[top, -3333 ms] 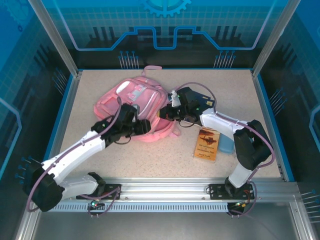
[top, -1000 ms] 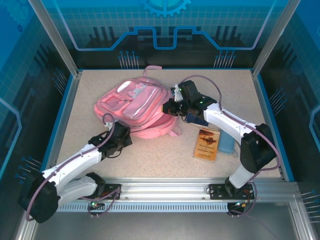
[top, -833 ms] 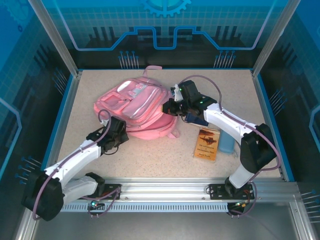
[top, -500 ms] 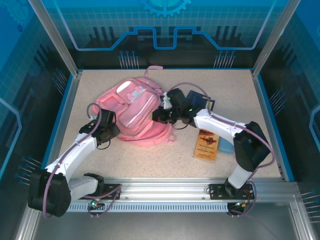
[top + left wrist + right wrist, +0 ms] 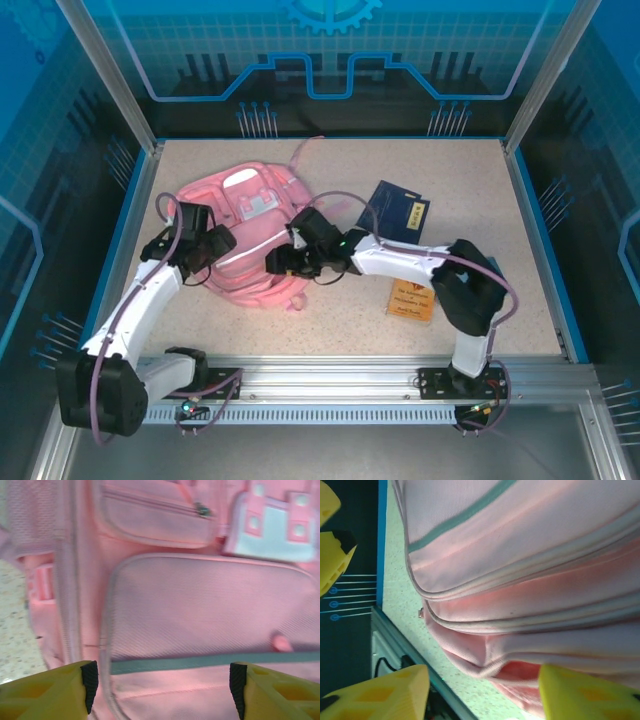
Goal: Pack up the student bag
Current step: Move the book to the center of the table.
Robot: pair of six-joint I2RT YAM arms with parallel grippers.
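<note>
The pink student bag (image 5: 245,235) lies front side up at the left middle of the table, its whitish patch (image 5: 246,186) toward the far end and a strap (image 5: 303,152) trailing behind. My left gripper (image 5: 207,247) hovers over the bag's left side, open; in the left wrist view its fingertips (image 5: 90,682) straddle the zip pocket (image 5: 205,610) without touching it. My right gripper (image 5: 281,262) is at the bag's near right edge, open. The right wrist view has the bag's bottom seam (image 5: 490,667) between its wide yellow fingers (image 5: 390,690).
A dark blue book (image 5: 398,209) lies behind the right arm. A brown book (image 5: 412,298) lies near the right arm's elbow. Blue rails (image 5: 128,230) edge the table. My left gripper's fingers (image 5: 332,545) appear beyond the bag in the right wrist view.
The bag has slid and turned to the left. My right gripper followed it leftward, uncovering the dark blue book. My left gripper swung left and further away, onto the bag's left side.
</note>
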